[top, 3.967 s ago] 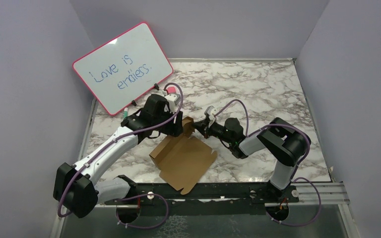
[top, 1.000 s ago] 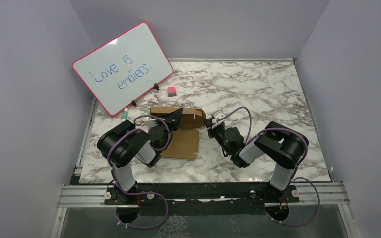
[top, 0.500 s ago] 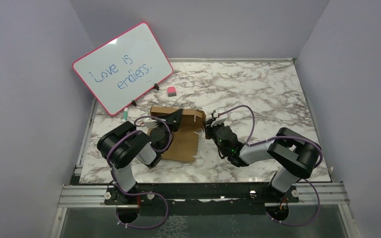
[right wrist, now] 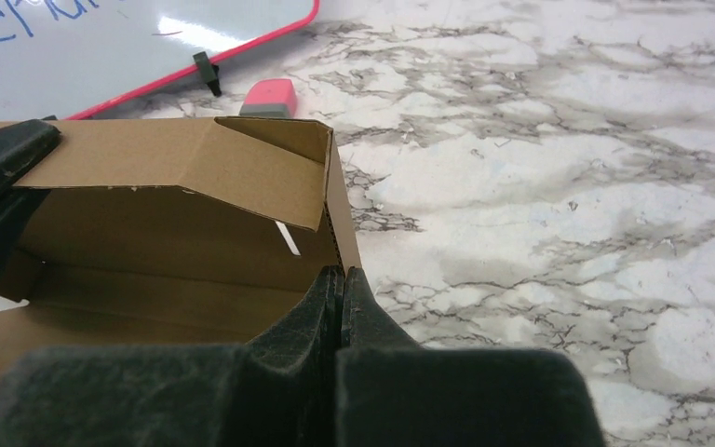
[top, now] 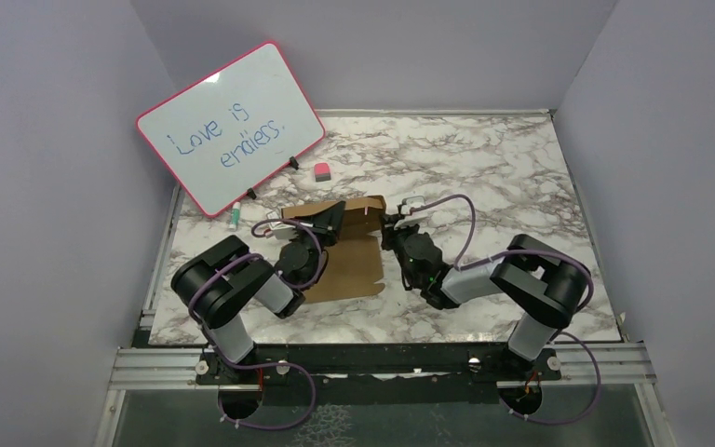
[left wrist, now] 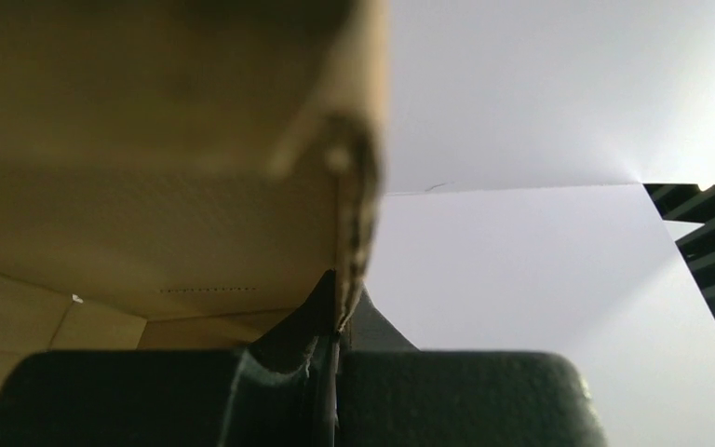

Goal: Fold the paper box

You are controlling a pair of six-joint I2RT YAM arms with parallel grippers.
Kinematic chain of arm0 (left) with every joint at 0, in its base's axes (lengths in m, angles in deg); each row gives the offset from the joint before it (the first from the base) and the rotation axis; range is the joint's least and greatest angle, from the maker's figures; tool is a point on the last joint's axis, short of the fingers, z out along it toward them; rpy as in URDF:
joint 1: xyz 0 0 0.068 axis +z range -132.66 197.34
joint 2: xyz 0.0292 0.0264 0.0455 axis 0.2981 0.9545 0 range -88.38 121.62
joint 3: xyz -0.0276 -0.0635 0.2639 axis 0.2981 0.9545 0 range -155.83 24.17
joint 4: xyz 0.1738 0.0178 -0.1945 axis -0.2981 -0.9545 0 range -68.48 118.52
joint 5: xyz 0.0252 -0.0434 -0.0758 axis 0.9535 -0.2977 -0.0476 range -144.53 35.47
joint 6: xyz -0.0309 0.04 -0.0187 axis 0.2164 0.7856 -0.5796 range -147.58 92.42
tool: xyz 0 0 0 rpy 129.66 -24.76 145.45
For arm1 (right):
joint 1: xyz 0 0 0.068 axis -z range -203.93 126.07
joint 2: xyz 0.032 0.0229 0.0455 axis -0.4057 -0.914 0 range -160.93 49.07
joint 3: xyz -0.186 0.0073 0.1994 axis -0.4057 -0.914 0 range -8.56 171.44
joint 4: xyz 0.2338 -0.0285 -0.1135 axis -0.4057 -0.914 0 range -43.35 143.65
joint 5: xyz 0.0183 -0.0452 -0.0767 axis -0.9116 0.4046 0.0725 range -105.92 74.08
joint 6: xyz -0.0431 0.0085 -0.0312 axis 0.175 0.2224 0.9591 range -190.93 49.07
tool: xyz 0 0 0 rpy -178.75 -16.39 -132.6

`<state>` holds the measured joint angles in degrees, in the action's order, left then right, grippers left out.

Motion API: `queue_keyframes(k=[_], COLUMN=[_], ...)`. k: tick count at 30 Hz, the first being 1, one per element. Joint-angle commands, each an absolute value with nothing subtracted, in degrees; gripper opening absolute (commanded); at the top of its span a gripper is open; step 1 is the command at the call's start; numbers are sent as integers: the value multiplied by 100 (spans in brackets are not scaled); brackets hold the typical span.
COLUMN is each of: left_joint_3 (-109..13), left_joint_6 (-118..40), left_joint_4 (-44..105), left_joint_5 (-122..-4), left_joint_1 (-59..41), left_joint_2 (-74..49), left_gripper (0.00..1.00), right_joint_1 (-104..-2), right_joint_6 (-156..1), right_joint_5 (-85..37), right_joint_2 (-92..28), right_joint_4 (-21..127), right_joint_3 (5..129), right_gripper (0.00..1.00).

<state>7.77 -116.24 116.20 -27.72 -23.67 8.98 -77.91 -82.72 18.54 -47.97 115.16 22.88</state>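
The paper box (top: 349, 265) is brown cardboard lying mid-table, its base flat and its back and right walls raised. My left gripper (top: 333, 216) is shut on the top edge of the back wall. In the left wrist view that cardboard edge (left wrist: 349, 186) runs down into the pinched left gripper (left wrist: 338, 321). My right gripper (top: 386, 233) is shut on the right wall near the back corner. The right wrist view shows the right gripper (right wrist: 341, 277) pinching that wall, with the folded corner (right wrist: 279, 163) just beyond it. A dark left finger (right wrist: 0, 158) shows at the far end of the back wall.
A pink-rimmed whiteboard (top: 230, 126) leans at the back left, with a pink eraser (top: 321, 170) and a marker (top: 234, 216) on the marble table (top: 484, 168) near it. Purple walls close in both sides and the back.
Since four seconds ago both grippers moved toward the back of the table and the back wall stayed raised. In the last second the back wall turned slightly counterclockwise, and the right gripper shifted slightly left with its wall.
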Motion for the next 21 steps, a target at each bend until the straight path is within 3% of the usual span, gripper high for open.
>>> queue_keyframes(k=[1,8,16,21], left_joint_3=[949,1239,1336,1559], left_joint_6=[-11453,-11296,-10870,-10733], left_joint_4=[13093,13096,13095,13091], left_joint_5=[-2889,-2639,-2441,-2297], left_joint_1=[-2546,-2529,-2494,-2459], left_joint_2=[609,510,395,309], left_gripper=[0,0,0,0], right_joint_1=[-7886,-7864,-7869,-7869], right_joint_6=[-7497,-7072,-7810,-8068], right_joint_5=[1314,748,-485,-565], right_joint_2=[-5170,-5399,-4655,-4297], right_joint_4=[13426,13928,13102,13035], right_joint_3=[2326,1610,1300,1038], right_gripper=[1,1,1,1])
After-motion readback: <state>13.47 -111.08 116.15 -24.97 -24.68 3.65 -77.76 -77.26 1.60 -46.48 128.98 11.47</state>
